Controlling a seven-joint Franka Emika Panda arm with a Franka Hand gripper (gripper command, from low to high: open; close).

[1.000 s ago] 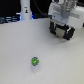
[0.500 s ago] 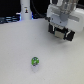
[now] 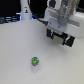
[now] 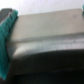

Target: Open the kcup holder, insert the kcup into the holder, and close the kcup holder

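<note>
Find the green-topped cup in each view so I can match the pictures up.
Exterior view: the cup stands alone on the white table, low and a little toward that view's left, apart from the gripper at upper right.
Wrist view: the cup is not in it; only blurred grey surfaces and a teal finger pad show.
Shared landmark: the gripper itself.

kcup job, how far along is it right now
Early stage. Nothing looks finished: the kcup sits alone on the white table, not inserted. In hand: the gripper is up at the black kcup holder, apparently working on opening it; the wrist view is too blurred to tell the fingers' state. Left: picking up the kcup, inserting it, closing the holder.
</note>
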